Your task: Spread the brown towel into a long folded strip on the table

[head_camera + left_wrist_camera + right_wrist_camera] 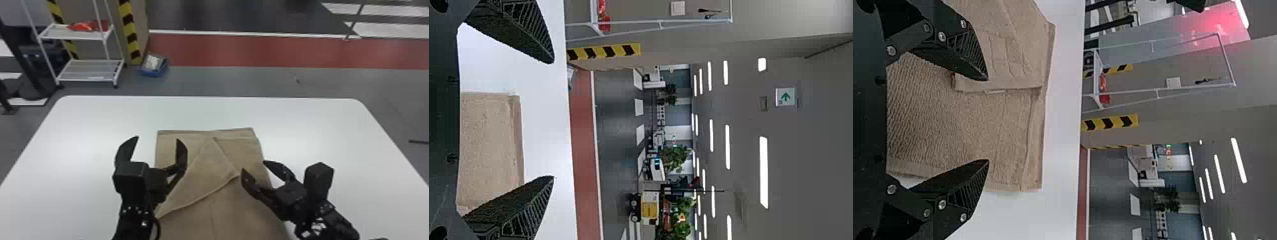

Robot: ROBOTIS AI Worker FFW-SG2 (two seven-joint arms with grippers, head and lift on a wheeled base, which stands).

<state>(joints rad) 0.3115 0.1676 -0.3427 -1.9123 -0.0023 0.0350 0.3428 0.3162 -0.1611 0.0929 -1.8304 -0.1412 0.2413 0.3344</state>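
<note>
Has left end effector [157, 138] spread at the left edge of the brown towel [242, 210]. Has this lying on the bench [83, 124], flap [198, 182] folded slantwise. Holds right end effector [253, 165] spread, apparently just above its right side.

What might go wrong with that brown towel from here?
The flap lies slantwise across the towel, so folding on without straightening it might leave a crooked strip. The right claw, open near the flap's edge, might pinch the wrong number of layers. The left claw, open around the towel's left edge in the head view, might nudge it askew.
</note>
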